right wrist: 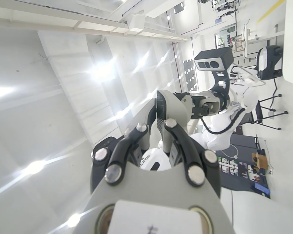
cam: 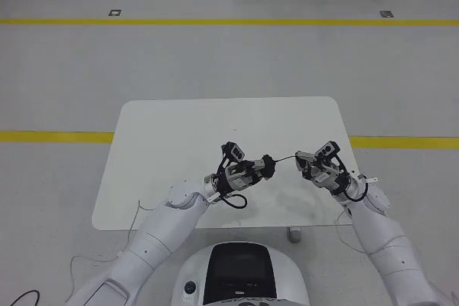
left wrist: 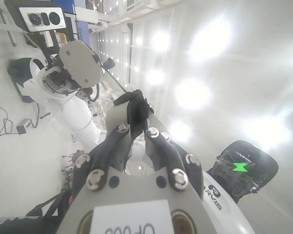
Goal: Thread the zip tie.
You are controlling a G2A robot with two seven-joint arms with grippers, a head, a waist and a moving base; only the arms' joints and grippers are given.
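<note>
Both arms hover above the front part of the white table [cam: 176, 145], their grippers facing each other. My left gripper [cam: 267, 164] [left wrist: 136, 103] is shut on the black zip tie [left wrist: 136, 113], which bunches dark between its pads. From there a thin black strap [cam: 284, 157] runs across the gap to my right gripper [cam: 299, 158] [right wrist: 157, 108]. Its pads are pressed together on the strap's end. The strap itself is hidden between the pads in the right wrist view. Each wrist view shows the other arm's gripper close ahead.
The table has rounded corners, and its front edge [cam: 214, 228] lies just below the arms. Grey floor with yellow lines [cam: 46, 137] surrounds it. Nothing else lies on the tabletop near the grippers.
</note>
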